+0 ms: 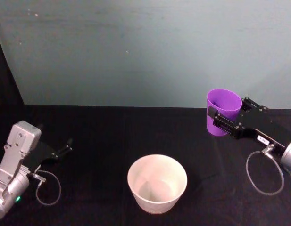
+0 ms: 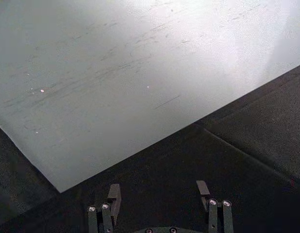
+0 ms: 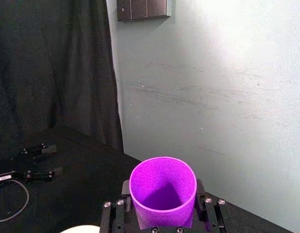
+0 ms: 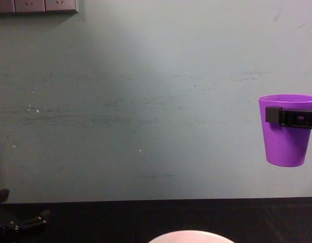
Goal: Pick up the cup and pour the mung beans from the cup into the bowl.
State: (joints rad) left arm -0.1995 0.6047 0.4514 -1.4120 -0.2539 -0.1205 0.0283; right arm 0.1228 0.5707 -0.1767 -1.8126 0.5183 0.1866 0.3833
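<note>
Currently the right tool (image 1: pixel 230 114) is clamped on the cup (image 1: pixel 224 104), one finger on either side of its body just under the rim. It holds the cup upright in the upper right of the head frame, clear of the black counter (image 1: pixel 103 136). The chest view puts the cup at its right edge, high against the pale wall (image 4: pixel 145 101), base hanging free. The bowl (image 1: pixel 157 202) stands on the counter at lower centre of the head frame, well apart from the cup, lower and to its left. The left tool (image 1: pixel 65 147) sits low at the left edge of the head frame, fingers apart, nothing between them; parked, by the look of it. Step in hand, as I read it: pour made, cup not yet set down. Next move calls for lowering the emptied cup to the counter on the right, then letting it go. Contents: the right wrist view looks into the cup and shows smooth purple down to the base, no mung beans that I can make out. The bowl's inside shows a greenish patch of mung beans at the bottom.
</note>
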